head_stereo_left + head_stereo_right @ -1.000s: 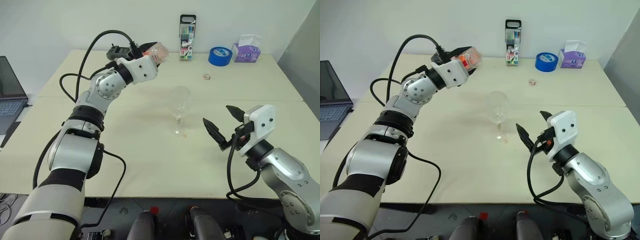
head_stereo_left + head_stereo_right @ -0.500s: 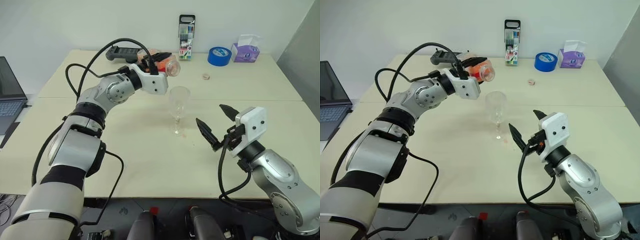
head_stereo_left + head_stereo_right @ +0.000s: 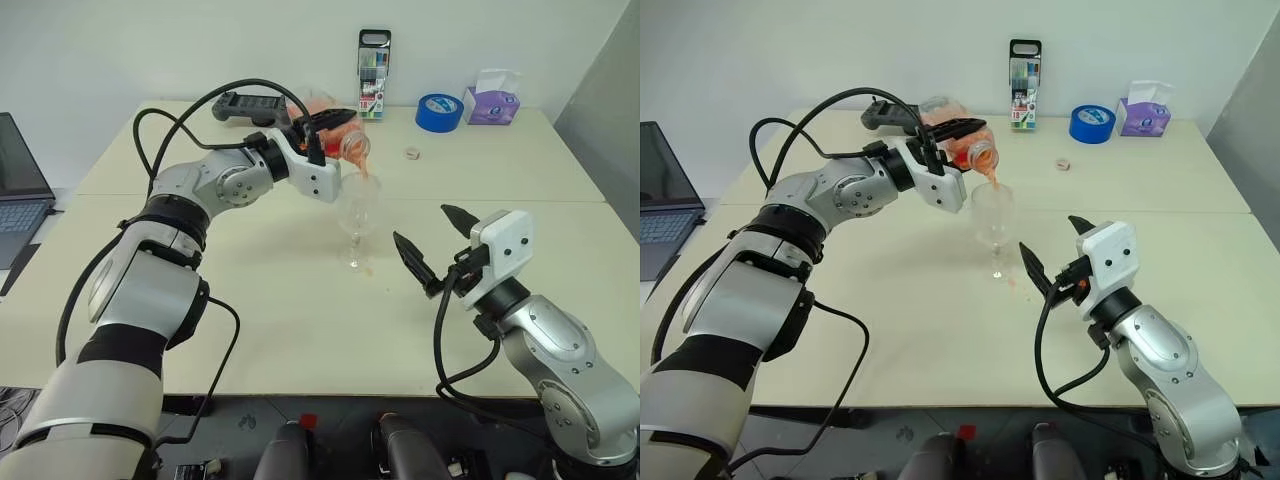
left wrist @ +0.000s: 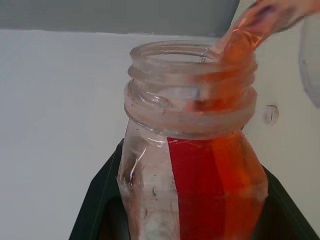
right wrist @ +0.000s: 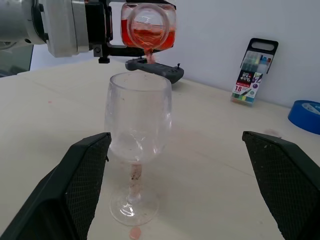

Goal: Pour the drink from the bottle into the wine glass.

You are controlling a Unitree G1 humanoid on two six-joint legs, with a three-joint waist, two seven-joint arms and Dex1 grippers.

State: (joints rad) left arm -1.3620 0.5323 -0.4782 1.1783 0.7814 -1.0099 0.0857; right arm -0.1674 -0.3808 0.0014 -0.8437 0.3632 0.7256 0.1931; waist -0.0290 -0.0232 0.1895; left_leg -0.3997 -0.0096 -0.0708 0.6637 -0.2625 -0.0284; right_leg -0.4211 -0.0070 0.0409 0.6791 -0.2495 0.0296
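Observation:
The clear wine glass stands upright at the table's middle. My left gripper is shut on the small clear bottle, which is tipped with its open mouth just above the glass's rim. A thin stream of the orange-red drink falls from the mouth into the bowl. In the left wrist view the bottle sits between the black fingers, with drink lying along one side. My right gripper is open and empty, to the right of the glass and apart from it.
Along the far edge stand a marker case, a blue tape roll, a tissue box and a black controller. A small cap-like object lies behind the glass. Orange drops lie by the glass's foot. A laptop is far left.
My left gripper has carried the bottle right to the glass and rolled it mouth-down; drink now runs out. The right gripper has kept still and open.

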